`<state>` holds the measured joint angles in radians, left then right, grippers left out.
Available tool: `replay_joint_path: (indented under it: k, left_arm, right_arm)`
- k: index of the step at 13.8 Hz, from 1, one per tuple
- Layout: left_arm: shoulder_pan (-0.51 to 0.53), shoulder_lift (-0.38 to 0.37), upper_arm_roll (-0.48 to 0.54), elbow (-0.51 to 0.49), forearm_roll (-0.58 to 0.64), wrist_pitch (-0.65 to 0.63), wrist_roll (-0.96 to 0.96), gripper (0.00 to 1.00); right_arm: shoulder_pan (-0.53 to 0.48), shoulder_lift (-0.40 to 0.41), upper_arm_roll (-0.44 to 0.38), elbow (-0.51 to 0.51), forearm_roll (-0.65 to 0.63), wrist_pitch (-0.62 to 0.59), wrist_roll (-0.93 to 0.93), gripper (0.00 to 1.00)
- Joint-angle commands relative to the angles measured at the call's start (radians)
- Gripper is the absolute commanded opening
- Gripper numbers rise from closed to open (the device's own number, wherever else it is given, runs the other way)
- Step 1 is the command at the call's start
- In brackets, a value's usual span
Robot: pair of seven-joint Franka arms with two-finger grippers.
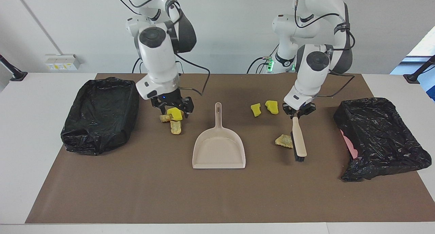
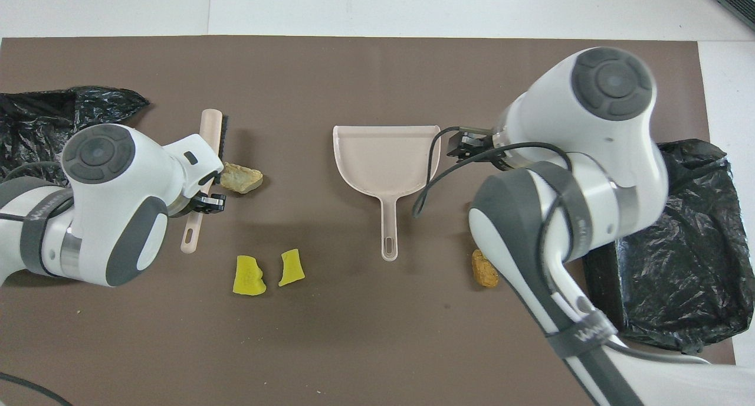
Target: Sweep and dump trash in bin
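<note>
Brown tabletop: left pincer clenched on brush, bristles beside tan chunk at its 3 o'clock; right pincer, released, hovers over trash cluster.

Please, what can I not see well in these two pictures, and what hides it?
- Overhead view: the right arm hides most of the trash pile; only one brown chunk shows.
- Overhead view: the left arm covers part of the black bin at its end.
- Facing view: whether the right pincer touches the pile cannot be told.
</note>
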<state>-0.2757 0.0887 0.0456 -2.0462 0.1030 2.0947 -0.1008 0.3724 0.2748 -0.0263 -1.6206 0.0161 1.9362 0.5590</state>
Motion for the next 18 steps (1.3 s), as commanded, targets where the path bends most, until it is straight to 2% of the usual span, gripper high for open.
replay_joint_path:
  k: [1, 5, 12, 13, 14, 15, 18]
  left_arm:
    - [0.097, 0.042, -0.016, 0.055, 0.018, 0.019, 0.148, 0.00]
    - [0.161, 0.075, -0.016, 0.054, 0.018, 0.034, 0.257, 0.00]
    - [0.145, 0.065, -0.018, 0.003, 0.017, 0.015, 0.273, 0.00]
    - [0.144, 0.062, -0.018, -0.003, 0.017, 0.013, 0.282, 0.00]
    - [0.142, 0.060, -0.018, -0.011, 0.017, 0.015, 0.283, 0.00]
    - [0.142, 0.060, -0.019, -0.011, 0.017, 0.008, 0.285, 0.00]
    - [0.141, 0.060, -0.027, -0.008, 0.008, -0.002, 0.289, 0.00]
  right_arm:
    - [0.069, 0.066, 0.000, 0.039, 0.002, 0.062, 0.025, 1.00]
    - [0.199, 0.144, 0.009, 0.001, 0.015, 0.148, 0.053, 1.00]
    - [0.243, 0.127, 0.009, -0.123, -0.002, 0.190, 0.024, 1.00]
    - [0.237, 0.126, 0.009, -0.122, -0.002, 0.176, 0.021, 0.94]
    - [0.237, 0.124, 0.011, -0.122, 0.002, 0.164, 0.033, 0.83]
    - [0.241, 0.121, 0.011, -0.120, 0.011, 0.146, 0.038, 0.78]
    - [0.243, 0.116, 0.011, -0.110, 0.013, 0.104, 0.047, 0.76]
